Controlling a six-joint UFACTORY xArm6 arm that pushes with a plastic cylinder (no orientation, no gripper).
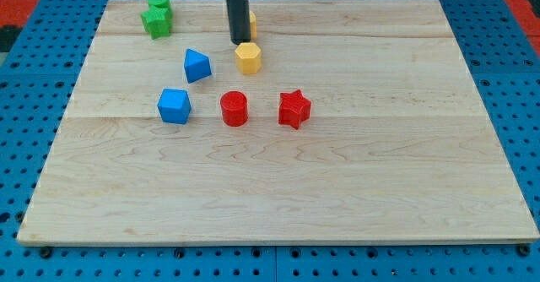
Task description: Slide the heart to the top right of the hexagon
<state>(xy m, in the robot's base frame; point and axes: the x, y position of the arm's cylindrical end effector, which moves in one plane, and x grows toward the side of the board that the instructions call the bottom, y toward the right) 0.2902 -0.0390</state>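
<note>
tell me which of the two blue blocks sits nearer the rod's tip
The upper blue block, beside the yellow hexagon block, lies nearer my tip; the blue cube sits lower left.

You have bright, even overhead light on the pale wooden board (pixel 337 172); block shadows are faint and short, focus sharp, no glare.

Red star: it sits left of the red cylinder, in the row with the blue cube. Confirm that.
Wrong side. The camera view shows the red star to the right of the red cylinder; the blue cube is in that row, at its left end.
</note>
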